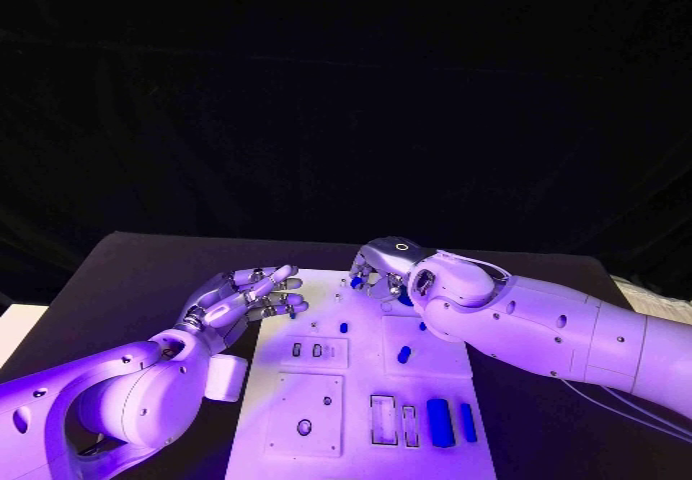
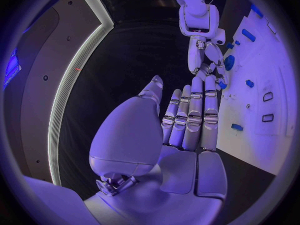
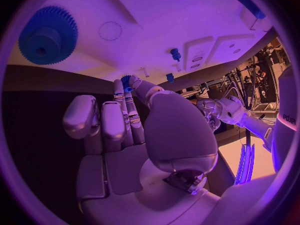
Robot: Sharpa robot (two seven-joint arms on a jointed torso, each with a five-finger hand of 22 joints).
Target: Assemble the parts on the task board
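Two hands meet at the far end of the task board (image 1: 361, 400) in the head view. The left hand (image 1: 245, 297) hovers just off the board's far left corner with its fingers stretched out, apart, and nothing in them. The right hand (image 1: 382, 272) is curled over the board's far edge, and a small blue part (image 1: 356, 282) shows at its fingertips; the palm hides how the fingers close on it. Nearer along the board lie a short blue peg (image 1: 404, 352) and two long blue bars (image 1: 440, 421) side by side at the near right corner; other recesses on the board are too small to make out. In the left wrist view the left hand (image 2: 187, 120) again lies flat and spread, beside the board (image 2: 262, 135), whose far side is cut off by the circle's rim. Beyond its fingertips the right hand (image 2: 209, 67) hangs down over the board's edge with blue pieces near it, though the grasp cannot be told from here. In the right wrist view the right hand (image 3: 125, 120) pinches a small blue toothed part (image 3: 127, 81) at its fingertips, close over the board (image 3: 175, 15). A large blue gear (image 3: 48, 35) sits on the board well apart from that pinch, and a small blue knob (image 3: 175, 53) stands toward the board's middle.
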